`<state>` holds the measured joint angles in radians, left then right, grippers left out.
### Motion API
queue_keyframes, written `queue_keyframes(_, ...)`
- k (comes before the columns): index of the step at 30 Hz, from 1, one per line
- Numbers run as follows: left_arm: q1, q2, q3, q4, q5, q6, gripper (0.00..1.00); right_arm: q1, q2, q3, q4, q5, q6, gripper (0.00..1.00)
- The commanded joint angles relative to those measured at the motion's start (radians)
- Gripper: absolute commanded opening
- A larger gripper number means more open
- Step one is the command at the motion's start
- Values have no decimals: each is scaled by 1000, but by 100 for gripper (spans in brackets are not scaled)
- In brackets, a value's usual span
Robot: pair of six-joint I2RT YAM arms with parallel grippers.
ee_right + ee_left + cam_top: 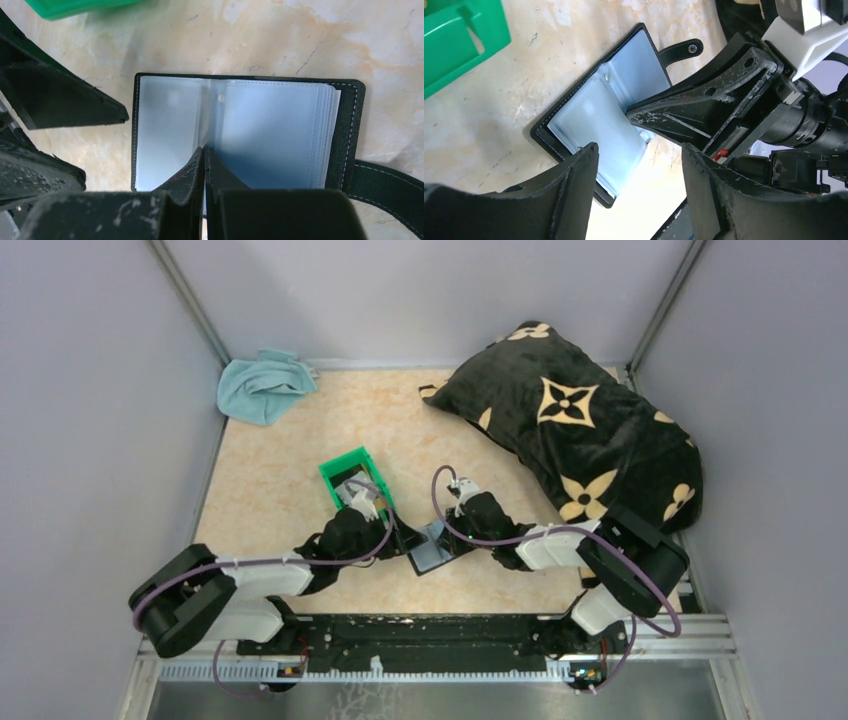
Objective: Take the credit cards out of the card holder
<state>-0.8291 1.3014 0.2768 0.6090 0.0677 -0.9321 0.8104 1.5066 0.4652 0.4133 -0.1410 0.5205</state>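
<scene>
Lying open on the surface (280,470), near the middle of its near edge, the black card holder (280,125) shows only clear, empty-looking sleeves. The right hand (204,152) is clenched, tips pressing the fold; the left hand (639,147) hovers released, grasping nothing. Risks, as I judge them: the two hands colliding over so small a target, the holder skidding toward the green bin (454,50), or deeper sleeves going unchecked.

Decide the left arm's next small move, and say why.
Probably lower the open left gripper to the free edge of the clear sleeves of the card holder and turn one over. The shut right gripper has its tips at the fold, and the sleeves on show look empty.
</scene>
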Motion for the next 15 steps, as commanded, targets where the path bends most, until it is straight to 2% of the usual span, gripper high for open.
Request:
queue_keyframes(1, -4, -84, -56, -57, -17, -34, 69, 56, -51, 5, -55, 60, -16, 0)
queue_keyframes(4, -4, -125, -96, -42, -10, -63, 57, 64, -68, 14, -71, 62, -5, 0)
queue_keyframes(10, -5, -169, -113, -48, -12, -89, 27, 93, -76, 40, -90, 110, 45, 0)
queue_keyframes(11, -4, -175, -119, -49, -12, -93, 21, 98, -71, 40, -80, 117, 58, 0)
queue_keyframes(12, -5, -181, -124, -49, -10, -97, 8, 100, -64, 43, -70, 122, 68, 0)
queue_keyframes(13, -5, -187, -131, -48, -6, -98, 1, 102, -54, 50, -65, 127, 75, 0)
queue_keyframes(15, -6, -192, -140, -56, 8, -100, 0, 103, -31, 69, -68, 137, 76, 0)
